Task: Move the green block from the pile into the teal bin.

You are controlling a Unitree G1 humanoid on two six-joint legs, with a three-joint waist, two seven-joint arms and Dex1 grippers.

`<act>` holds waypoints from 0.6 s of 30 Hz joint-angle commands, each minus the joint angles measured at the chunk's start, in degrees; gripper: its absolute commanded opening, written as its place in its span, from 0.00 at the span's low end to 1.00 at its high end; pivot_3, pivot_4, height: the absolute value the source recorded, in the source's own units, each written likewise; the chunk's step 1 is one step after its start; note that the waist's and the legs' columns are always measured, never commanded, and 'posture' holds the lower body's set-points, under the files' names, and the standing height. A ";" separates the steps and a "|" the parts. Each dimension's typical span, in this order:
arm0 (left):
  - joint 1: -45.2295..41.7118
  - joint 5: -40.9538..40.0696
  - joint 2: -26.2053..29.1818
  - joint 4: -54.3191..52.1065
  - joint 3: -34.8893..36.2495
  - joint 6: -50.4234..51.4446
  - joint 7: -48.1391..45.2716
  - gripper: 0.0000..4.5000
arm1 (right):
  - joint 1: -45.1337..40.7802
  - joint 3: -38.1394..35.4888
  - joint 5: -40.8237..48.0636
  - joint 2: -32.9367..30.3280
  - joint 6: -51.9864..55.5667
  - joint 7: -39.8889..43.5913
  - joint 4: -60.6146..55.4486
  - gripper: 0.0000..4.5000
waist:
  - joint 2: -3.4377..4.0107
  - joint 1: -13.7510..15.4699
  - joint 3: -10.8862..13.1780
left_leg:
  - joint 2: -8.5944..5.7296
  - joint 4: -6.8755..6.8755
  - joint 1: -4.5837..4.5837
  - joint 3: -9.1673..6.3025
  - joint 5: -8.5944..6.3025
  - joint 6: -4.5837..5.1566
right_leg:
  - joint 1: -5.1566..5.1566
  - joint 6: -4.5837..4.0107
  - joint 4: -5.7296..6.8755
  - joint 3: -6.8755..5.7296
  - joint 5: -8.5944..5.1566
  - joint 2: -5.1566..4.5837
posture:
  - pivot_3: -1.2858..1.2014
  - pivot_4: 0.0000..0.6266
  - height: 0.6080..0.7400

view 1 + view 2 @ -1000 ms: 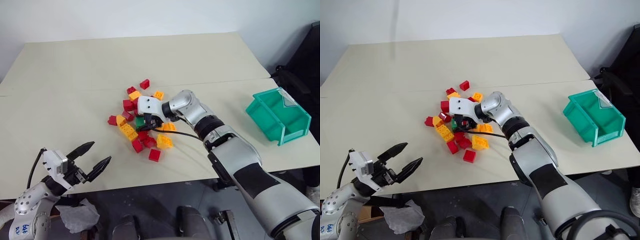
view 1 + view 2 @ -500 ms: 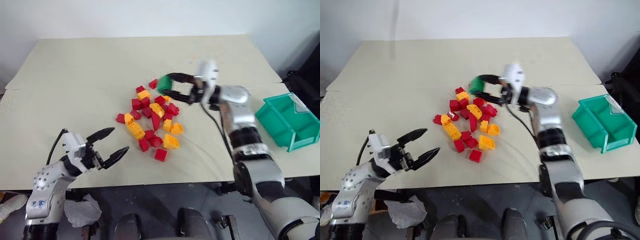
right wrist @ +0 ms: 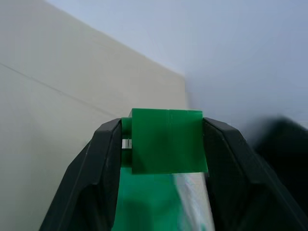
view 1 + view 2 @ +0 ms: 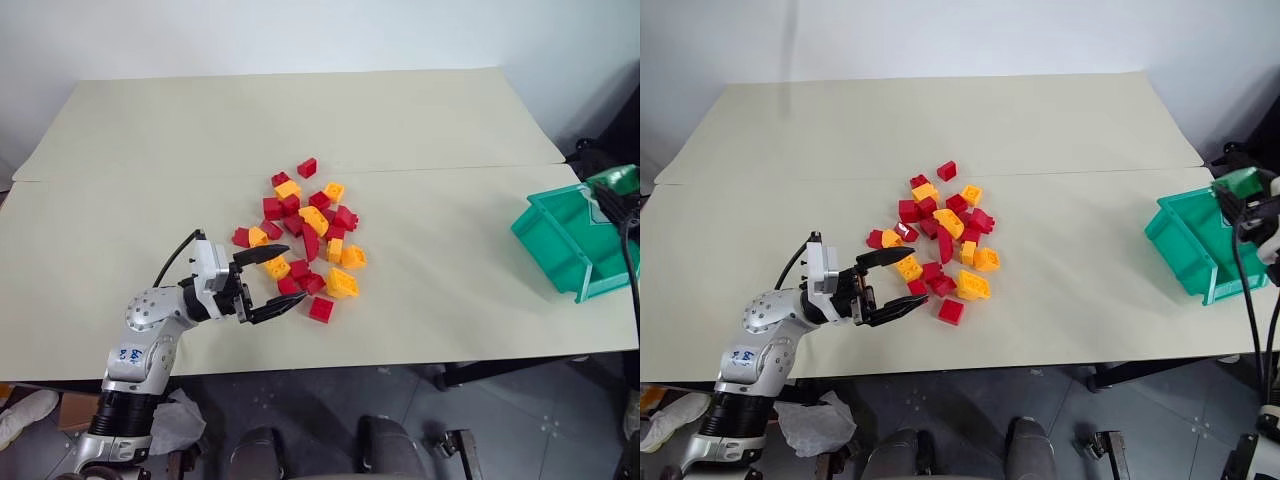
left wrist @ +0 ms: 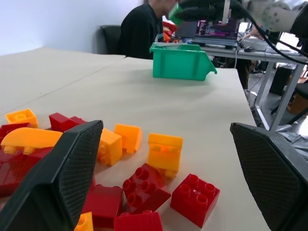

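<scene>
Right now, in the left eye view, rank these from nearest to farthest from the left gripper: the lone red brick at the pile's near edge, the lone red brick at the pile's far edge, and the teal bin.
1. Near red brick: just right of the left gripper.
2. Far red brick: across the pile.
3. Teal bin: far right, at the table edge.

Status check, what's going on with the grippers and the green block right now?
Right gripper shut on green block, above teal bin. Left gripper open, empty, at edge of pile. Nothing in the way.
</scene>
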 commanded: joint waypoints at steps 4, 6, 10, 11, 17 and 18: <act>-1.92 -0.13 -1.24 -0.30 -0.42 -0.84 -0.94 1.00 | -1.01 -0.19 0.67 -3.23 2.59 -3.03 6.31 0.47 | 0.00 0.37 0.00 | 0.00 0.04 0.00 0.00 0.00 0.01 | 0.04 0.00 -0.02 0.01 0.00 0.00 | 0.52 0.24 1.00; -2.00 -0.05 -1.43 -0.39 -0.48 -0.88 -0.97 1.00 | -1.01 0.63 1.32 -3.18 3.84 -2.10 6.41 0.55 | 0.00 0.38 0.00 | -0.01 0.05 -0.01 0.00 -0.01 0.02 | 0.05 0.01 -0.04 0.01 0.01 0.00 | 0.52 0.24 1.00; -1.35 -0.08 -1.53 -1.04 -0.28 -0.93 -0.79 1.00 | -0.56 1.40 2.38 -2.65 4.24 -1.51 5.27 0.83 | 0.00 0.39 0.00 | -0.01 0.05 -0.01 -0.01 -0.01 0.02 | 0.05 0.02 -0.03 0.01 0.01 0.00 | 0.52 0.24 1.00; -1.02 -0.17 -1.51 -1.27 -0.05 -0.83 -0.56 1.00 | -0.40 1.41 2.86 -2.62 4.75 -1.21 4.97 0.91 | 0.00 0.39 0.00 | -0.01 0.05 -0.01 -0.01 -0.01 0.02 | 0.05 0.02 -0.03 0.01 0.01 0.00 | 0.52 0.24 1.00; 0.29 -0.55 -0.51 -1.37 1.66 -0.19 0.29 1.00 | 0.60 1.08 5.73 -2.81 3.41 2.42 2.93 1.00 | 0.00 0.40 0.00 | -0.01 0.06 -0.01 -0.01 -0.01 0.02 | 0.05 0.02 -0.03 0.01 0.01 0.00 | 0.52 0.24 1.00; 0.62 -0.60 0.23 -0.85 2.65 0.02 0.43 1.00 | 1.54 1.25 7.45 -2.15 1.65 5.72 0.82 1.00 | 0.00 0.41 0.00 | -0.01 0.07 -0.01 -0.01 -0.01 0.02 | 0.06 0.02 -0.03 0.01 0.01 0.00 | 0.52 0.24 1.00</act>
